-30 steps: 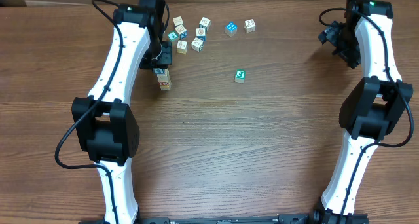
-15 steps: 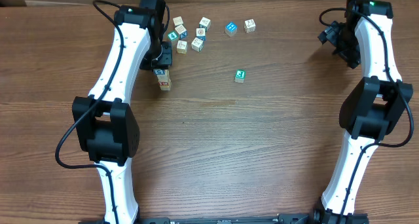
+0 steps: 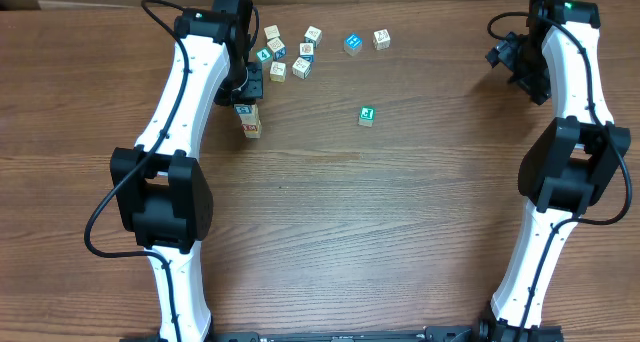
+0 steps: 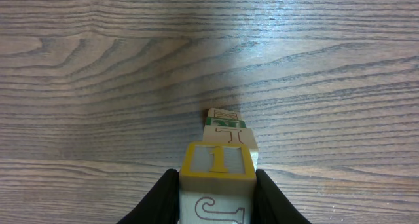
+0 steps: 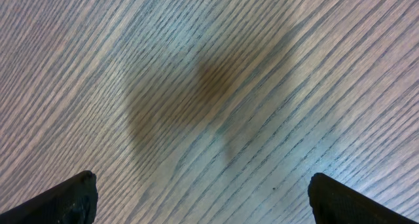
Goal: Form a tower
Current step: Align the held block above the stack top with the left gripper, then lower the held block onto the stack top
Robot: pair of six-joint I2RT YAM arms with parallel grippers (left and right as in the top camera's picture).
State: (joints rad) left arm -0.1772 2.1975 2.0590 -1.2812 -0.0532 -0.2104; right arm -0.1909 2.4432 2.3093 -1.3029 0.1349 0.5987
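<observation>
Brown wood-grain table (image 3: 400, 232). On it, left of centre: tower (image 3: 251, 127), narrow upright column of cubes. Behind tower, near far edge: cluster of loose cubes (image 3: 301, 67). Right of cluster: blue cube (image 3: 352, 44), then pale cube (image 3: 381, 39) nearby. Alone, nearer centre: green-faced cube (image 3: 367, 115).

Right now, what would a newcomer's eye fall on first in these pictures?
The left gripper clamps a yellow-rimmed pale wooden cube printed with a 1, right over the tower, a narrow column of pale wooden alphabet cubes a little left of the table's centre. Beyond it lies a scatter of loose wooden cubes, with one green-faced cube alone nearer the middle. The right gripper hangs open above bare wood.
</observation>
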